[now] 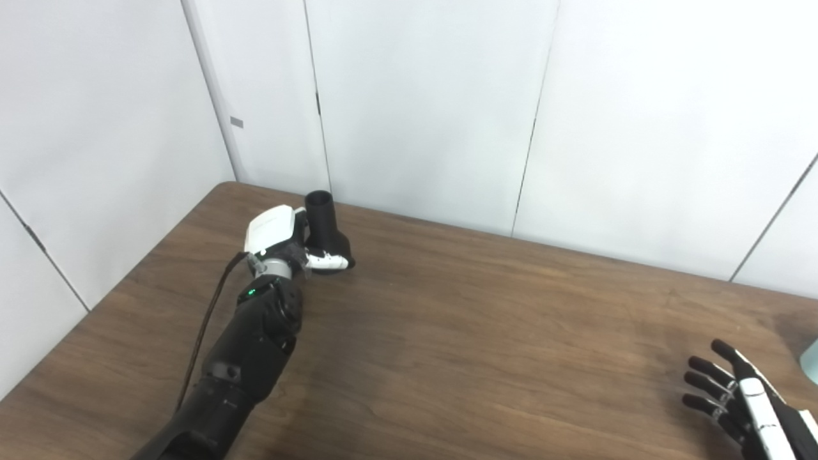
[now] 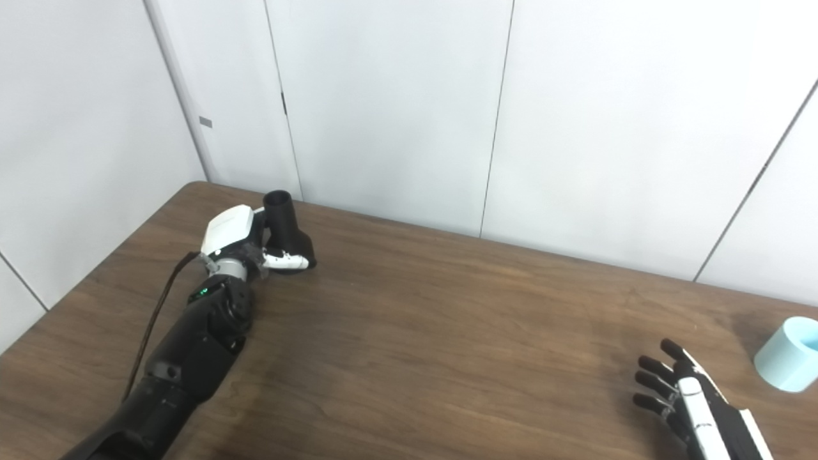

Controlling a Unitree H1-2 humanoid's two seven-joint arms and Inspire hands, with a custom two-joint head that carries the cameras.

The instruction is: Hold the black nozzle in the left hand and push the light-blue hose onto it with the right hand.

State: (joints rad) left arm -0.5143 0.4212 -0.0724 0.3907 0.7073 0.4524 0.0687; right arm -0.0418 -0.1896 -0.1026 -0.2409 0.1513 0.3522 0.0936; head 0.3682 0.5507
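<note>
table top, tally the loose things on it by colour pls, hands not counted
black: 1, the black nozzle, standing at the far left of the table with the left hand closed around it
light blue: 1, the light-blue hose, at the right edge just past the open right hand, not touched
total: 2

Black nozzle (image 2: pixel 286 231): matte tube w/ open round mouth facing up, tilted a bit, flaring to a wider base; sits near the far-left corner of the wooden table, base down on the top. Light-blue hose (image 2: pixel 787 354): short pale-blue cylinder, open end tipped up-right, at the table's right edge, well apart from the nozzle; cut off by frame edge.
</note>
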